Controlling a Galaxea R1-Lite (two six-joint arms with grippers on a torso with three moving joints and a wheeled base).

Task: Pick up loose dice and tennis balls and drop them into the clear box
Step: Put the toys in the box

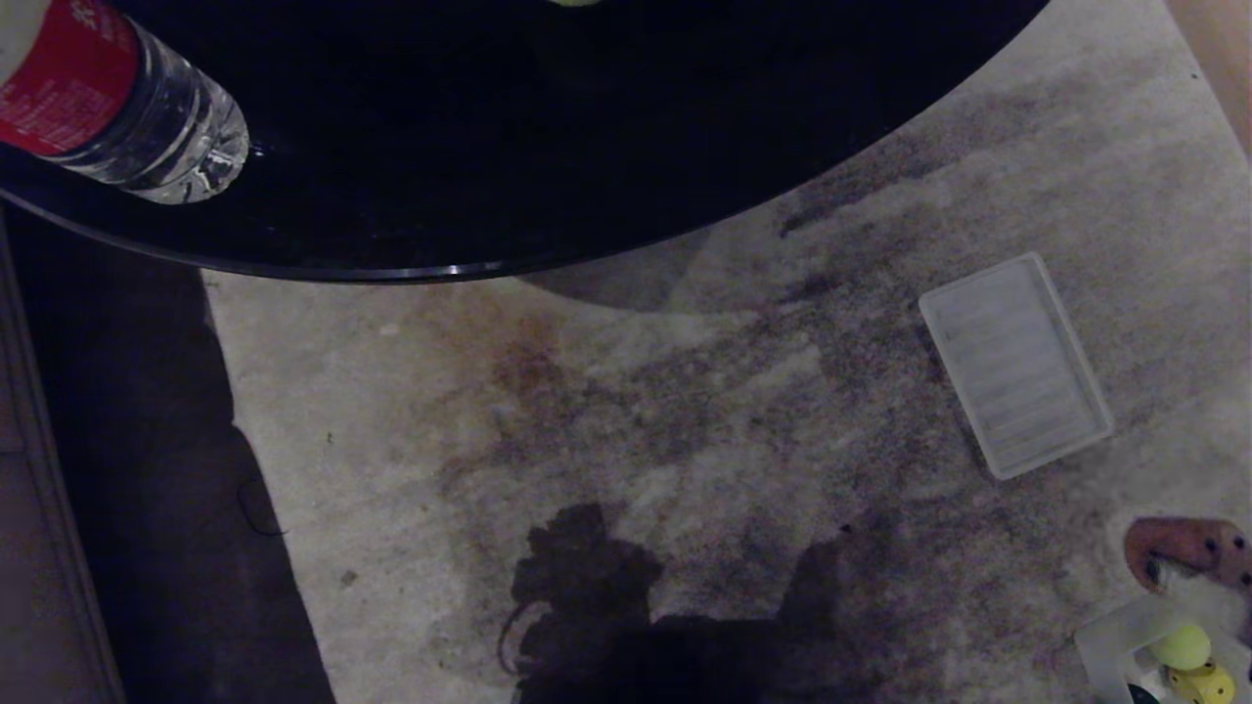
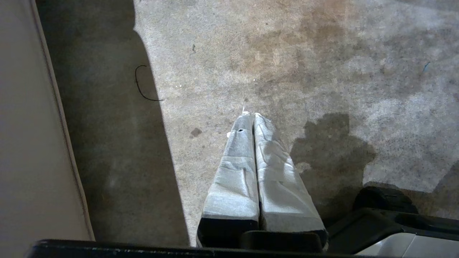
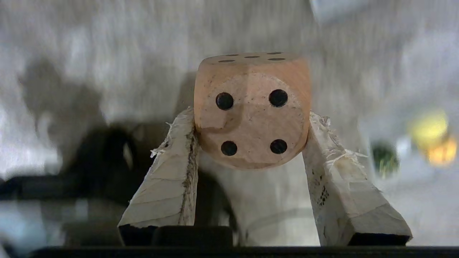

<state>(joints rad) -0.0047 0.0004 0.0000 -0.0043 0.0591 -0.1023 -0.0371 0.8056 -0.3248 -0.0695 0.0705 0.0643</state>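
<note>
In the right wrist view my right gripper (image 3: 251, 123) is shut on the tan die (image 3: 252, 111), its four-dot face toward the camera, one taped finger on each side. The head view shows this die (image 1: 1188, 550) at the lower right, just beyond the clear box (image 1: 1110, 640). Inside the box lie a tennis ball (image 1: 1181, 647), the yellow die (image 1: 1208, 682) and a sliver of the dark green die (image 1: 1140, 696). A yellow-green sliver (image 1: 572, 2) shows at the black table's far edge. My left gripper (image 2: 251, 116) hangs shut and empty over the carpet.
A round black table (image 1: 548, 147) fills the upper head view, with a water bottle (image 1: 147, 117) lying on it. The flat ribbed lid (image 1: 1012, 367) lies on the stained carpet (image 1: 606, 420). A dark strip of floor and a pale wall run along the left.
</note>
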